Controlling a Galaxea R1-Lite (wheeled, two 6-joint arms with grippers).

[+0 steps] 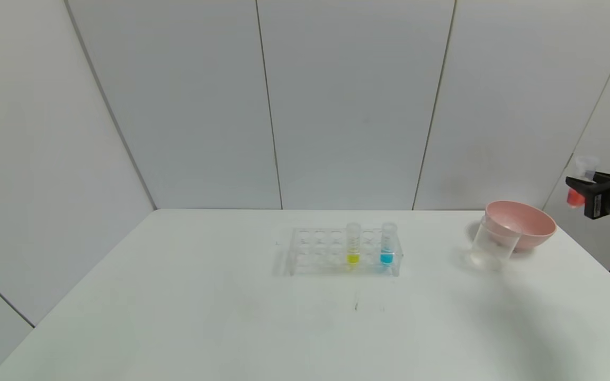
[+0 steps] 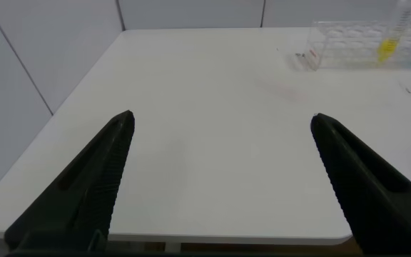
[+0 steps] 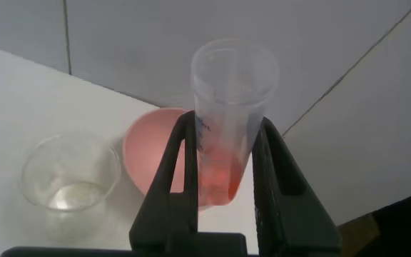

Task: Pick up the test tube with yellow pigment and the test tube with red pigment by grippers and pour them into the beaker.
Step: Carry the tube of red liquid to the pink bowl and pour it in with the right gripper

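Nearest, the left claw hung spread over the bare near counter. At centre frame, the yellow tube stood in the rack. At far right, the right claw pinched the red tube above and beyond the beaker. Pouring looked next: carry it over the beaker and tip.

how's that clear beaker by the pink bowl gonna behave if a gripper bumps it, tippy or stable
The beaker looks like thin clear plastic holding only a shallow pool of liquid, so it is probably light and would slide or tip easily. It tapers toward its base, which adds to the tip risk. It stands close against the pink bowl, which might brace it on that side.
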